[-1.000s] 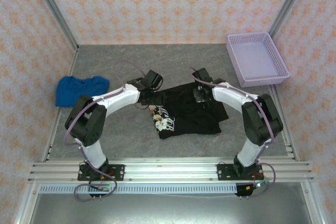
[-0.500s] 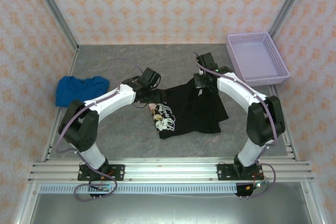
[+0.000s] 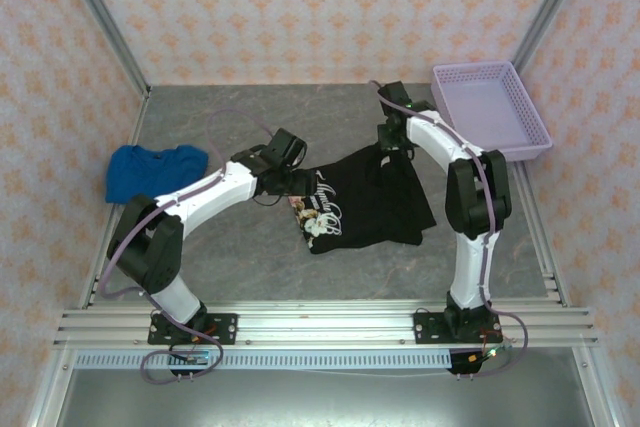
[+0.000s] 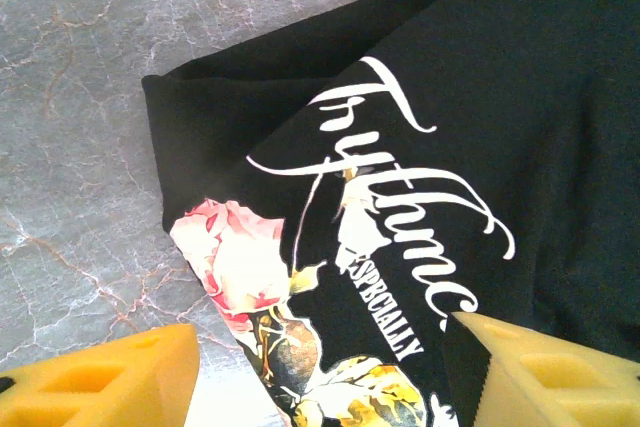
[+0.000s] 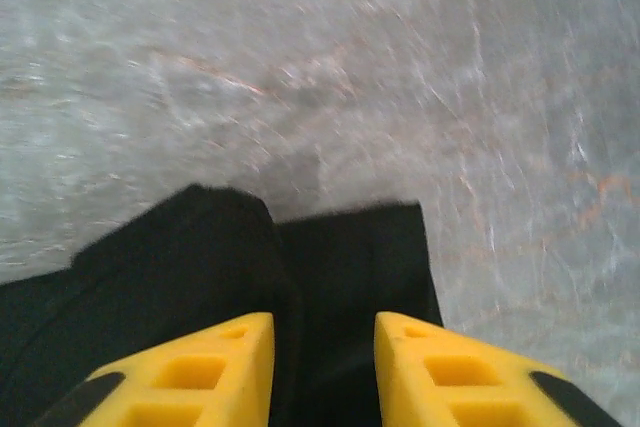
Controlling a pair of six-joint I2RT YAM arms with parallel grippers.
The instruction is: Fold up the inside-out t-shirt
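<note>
The inside-out t-shirt [image 3: 375, 209] lies black and partly folded mid-table, with a white script and rose print [image 3: 322, 217] showing on its left part. My left gripper [image 3: 292, 184] hovers over that left edge. In the left wrist view it [image 4: 320, 387] is open, its yellow fingers [image 4: 100, 382] wide apart on either side of the printed cloth [image 4: 400, 207]. My right gripper [image 3: 386, 147] is over the shirt's far corner. In the right wrist view it [image 5: 323, 367] is partly open, with the black corner [image 5: 345, 257] between and below its fingers.
A blue folded garment [image 3: 155, 169] lies at the left wall. A purple basket [image 3: 447, 112] stands at the far right corner. Patterned walls close in the grey table [image 3: 240, 267] on three sides. A metal rail [image 3: 320, 325] carries the arm bases at the near edge.
My right gripper moved toward the far right, drawing the shirt's far corner out with it, then its jaws began to open. The print shifted slightly right. My left gripper barely moved.
</note>
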